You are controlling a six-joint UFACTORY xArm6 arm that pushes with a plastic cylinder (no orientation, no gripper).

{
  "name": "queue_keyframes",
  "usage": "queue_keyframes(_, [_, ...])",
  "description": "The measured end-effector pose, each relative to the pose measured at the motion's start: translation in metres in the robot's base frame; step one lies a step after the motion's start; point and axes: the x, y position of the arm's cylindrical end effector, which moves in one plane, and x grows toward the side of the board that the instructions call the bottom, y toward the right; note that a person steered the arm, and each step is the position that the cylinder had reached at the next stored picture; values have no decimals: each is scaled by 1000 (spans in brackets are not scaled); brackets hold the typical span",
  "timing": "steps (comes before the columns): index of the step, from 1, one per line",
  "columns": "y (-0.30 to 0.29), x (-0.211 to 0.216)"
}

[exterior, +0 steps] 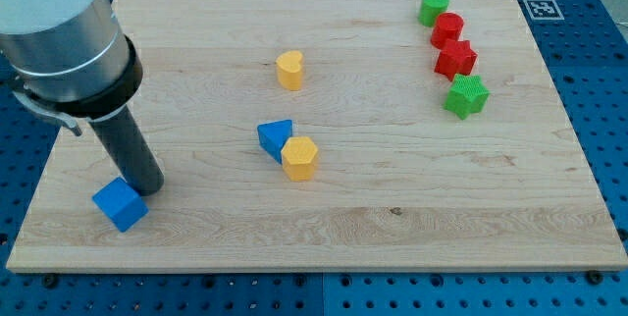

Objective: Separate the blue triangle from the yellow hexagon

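Note:
The blue triangle (275, 136) lies near the board's middle, touching the yellow hexagon (300, 157) on its lower right. My tip (149, 187) rests on the board at the view's lower left, far to the left of both. It stands right beside a blue cube (120, 204), at the cube's upper right corner.
A yellow heart-shaped block (289, 69) sits above the triangle. At the view's upper right stand a green round block (434, 7), two red blocks (447, 29) (455, 59) and a green star (466, 95). The wooden board (392, 208) lies on a blue pegboard.

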Motion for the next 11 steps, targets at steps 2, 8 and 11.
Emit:
queue_keyframes(2, [30,-74])
queue_keyframes(8, [139,-71])
queue_keyframes(11, [98,-34])
